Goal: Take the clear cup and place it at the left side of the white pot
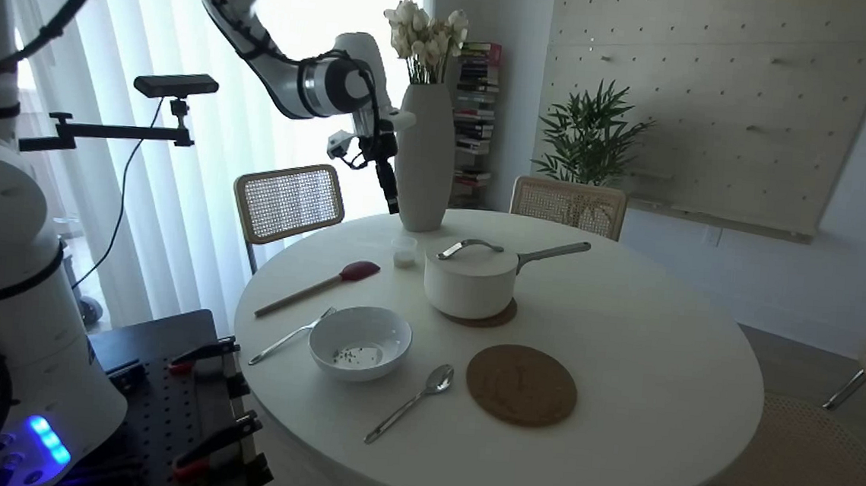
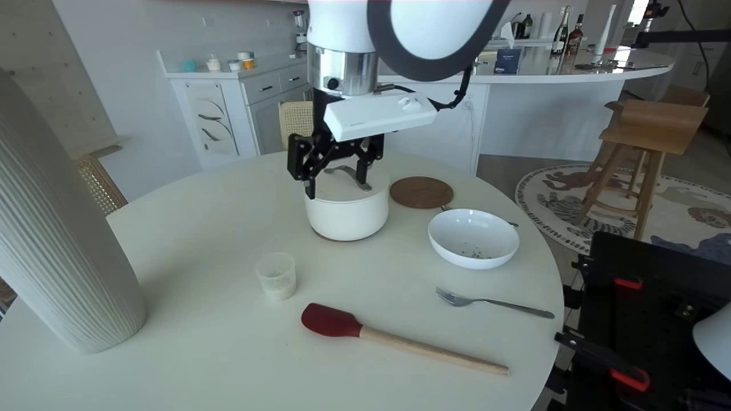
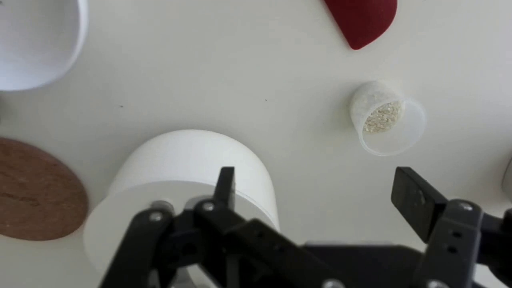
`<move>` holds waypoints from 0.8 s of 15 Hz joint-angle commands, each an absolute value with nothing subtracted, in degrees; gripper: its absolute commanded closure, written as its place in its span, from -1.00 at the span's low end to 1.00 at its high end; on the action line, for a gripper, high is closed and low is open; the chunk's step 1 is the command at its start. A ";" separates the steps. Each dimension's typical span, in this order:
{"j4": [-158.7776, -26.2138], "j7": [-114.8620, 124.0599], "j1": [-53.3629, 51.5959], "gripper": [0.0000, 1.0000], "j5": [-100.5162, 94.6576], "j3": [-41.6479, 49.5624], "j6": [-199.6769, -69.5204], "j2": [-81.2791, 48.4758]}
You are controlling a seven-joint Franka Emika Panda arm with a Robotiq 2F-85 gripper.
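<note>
1. One robot arm (image 1: 285,72) stretched over a round white desk (image 1: 646,349); end effector (image 3: 316,182) hangs above it, fingertips down.
2. Fingers (image 3: 418,204) spread wide apart, nothing in their grip.
3. Clear cup (image 2: 277,279): upright on the desk, unheld, pale grains (image 3: 383,117) at the bottom.
4. White pot (image 2: 346,220): lid (image 1: 481,263) on, long handle (image 1: 554,251) out sideways, sitting on a brown mat (image 1: 502,316).
5. Cup vs pot: near, apart. In an exterior view I get the cup left of the pot, just in front of a tall vase (image 1: 425,158) with pale flowers (image 1: 421,32).
6. Wrist view: one finger covers part of the lid; cup shows past the fingertips, closer to the other finger.
7. Red spatula (image 2: 394,339), wooden handle, flat on the desk, head near the cup.
8. White bowl (image 2: 465,228), dark specks inside, between fork (image 2: 457,299) and spoon (image 1: 435,383).
9. Second brown mat (image 1: 520,385): flat, just beside the spoon.
10. Cane-backed chair (image 1: 289,201) by the curtain (image 1: 190,226); another chair (image 1: 569,205) across the desk, leafy plant (image 1: 593,140) behind it.
11. Stack of books (image 1: 477,101), tall, behind the vase from where I stand.
</note>
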State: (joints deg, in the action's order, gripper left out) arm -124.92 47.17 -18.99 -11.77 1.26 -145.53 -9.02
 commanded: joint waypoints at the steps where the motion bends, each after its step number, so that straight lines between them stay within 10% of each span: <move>1: -134.39 52.71 -16.67 -1.00 -16.26 -0.83 -146.65 0.48; 12: -139.60 50.14 -10.06 -1.00 -14.75 -5.47 -145.69 6.69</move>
